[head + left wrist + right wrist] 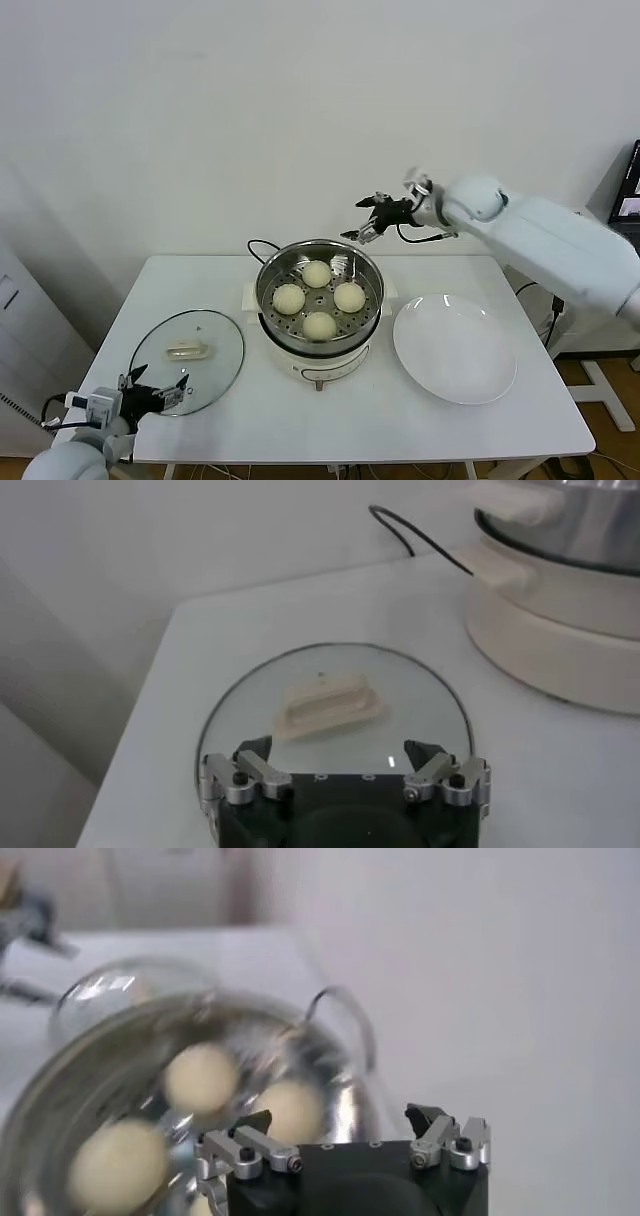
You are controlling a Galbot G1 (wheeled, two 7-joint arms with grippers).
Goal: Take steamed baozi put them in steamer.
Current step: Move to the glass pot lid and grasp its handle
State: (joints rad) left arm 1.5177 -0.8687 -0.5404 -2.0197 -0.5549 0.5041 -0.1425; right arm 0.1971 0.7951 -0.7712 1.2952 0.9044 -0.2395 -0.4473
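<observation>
With four baozi (318, 298) in steamer (372, 268), right gripper (362, 232) above rim — seemingly open, empty.

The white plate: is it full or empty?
Empty. The white plate is bare; all four baozi sit in the steamer.

Four baozi (317, 273), one steamer (372, 262), plate (455, 348), lid (188, 348).

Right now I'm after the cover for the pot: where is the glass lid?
In the head view the glass lid lies flat on the table's left side, beside the steamer, just ahead of the left gripper.
</observation>
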